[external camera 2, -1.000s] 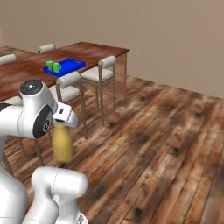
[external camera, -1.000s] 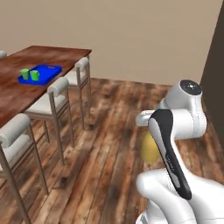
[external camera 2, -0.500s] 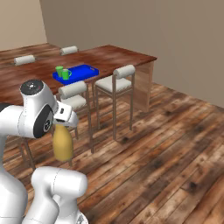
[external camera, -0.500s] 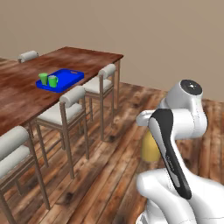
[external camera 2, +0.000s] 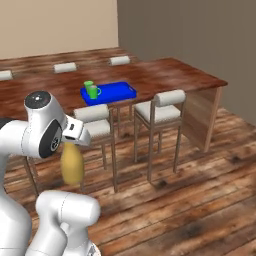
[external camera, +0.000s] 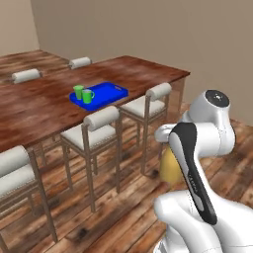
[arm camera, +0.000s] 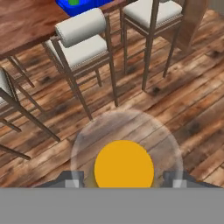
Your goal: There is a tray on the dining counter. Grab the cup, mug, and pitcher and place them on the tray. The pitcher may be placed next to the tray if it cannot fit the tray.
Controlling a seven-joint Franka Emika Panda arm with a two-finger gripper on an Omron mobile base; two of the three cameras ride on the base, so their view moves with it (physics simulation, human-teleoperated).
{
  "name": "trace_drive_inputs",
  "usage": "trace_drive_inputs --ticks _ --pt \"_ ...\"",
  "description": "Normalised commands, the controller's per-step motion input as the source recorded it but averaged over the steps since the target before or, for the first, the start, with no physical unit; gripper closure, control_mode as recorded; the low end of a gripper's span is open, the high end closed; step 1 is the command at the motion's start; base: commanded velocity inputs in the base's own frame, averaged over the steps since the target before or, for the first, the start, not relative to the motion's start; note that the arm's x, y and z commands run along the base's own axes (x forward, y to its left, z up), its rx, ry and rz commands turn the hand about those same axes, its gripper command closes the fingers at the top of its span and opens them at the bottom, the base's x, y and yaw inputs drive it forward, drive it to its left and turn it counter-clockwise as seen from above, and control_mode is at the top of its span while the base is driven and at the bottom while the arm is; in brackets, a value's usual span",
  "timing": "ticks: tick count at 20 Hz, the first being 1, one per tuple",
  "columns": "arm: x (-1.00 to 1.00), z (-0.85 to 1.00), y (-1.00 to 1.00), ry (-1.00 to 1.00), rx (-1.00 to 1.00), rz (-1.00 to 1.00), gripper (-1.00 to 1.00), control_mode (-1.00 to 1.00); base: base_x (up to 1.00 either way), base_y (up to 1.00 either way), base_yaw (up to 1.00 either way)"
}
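Observation:
The mustard-yellow pitcher [external camera: 170, 169] [external camera 2: 72, 164] hangs under my hand above the wooden floor, and my gripper [arm camera: 124, 181] is shut on it. Looking down from the hand, I see its pale rim and yellow inside [arm camera: 124, 164] between the fingertips. The blue tray [external camera: 112, 91] [external camera 2: 120, 90] lies on the reddish-brown dining counter [external camera: 34, 106] [external camera 2: 165, 70], some way ahead of the arm. On the tray stand the green cup [external camera: 78, 91] [external camera 2: 88, 85] and the green mug [external camera: 88, 96] [external camera 2: 93, 91], side by side at one end.
Pale cushioned stools [external camera: 101, 126] [external camera: 148, 99] [external camera 2: 160, 105] [external camera 2: 92, 120] line the near side of the counter between me and the tray. More stools [external camera 2: 64, 67] stand on the far side. Open wooden floor [external camera 2: 200, 190] lies to the right.
The whole picture has shifted as the base drives: the counter, stools and tray now appear closer and more central. The pitcher stays held in the same place under the hand.

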Motion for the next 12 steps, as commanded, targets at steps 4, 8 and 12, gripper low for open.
trace_drive_inputs --ticks 4,8,12 --pt "0.0 0.0 0.0 0.0 0.0 0.0 1.0 1.0 0.59 -0.55 0.36" --pt "0.0 0.0 0.0 0.0 0.0 0.0 1.0 1.0 0.66 -0.64 0.36" --pt "0.0 0.0 0.0 0.0 0.0 0.0 1.0 1.0 0.73 -0.59 0.4"
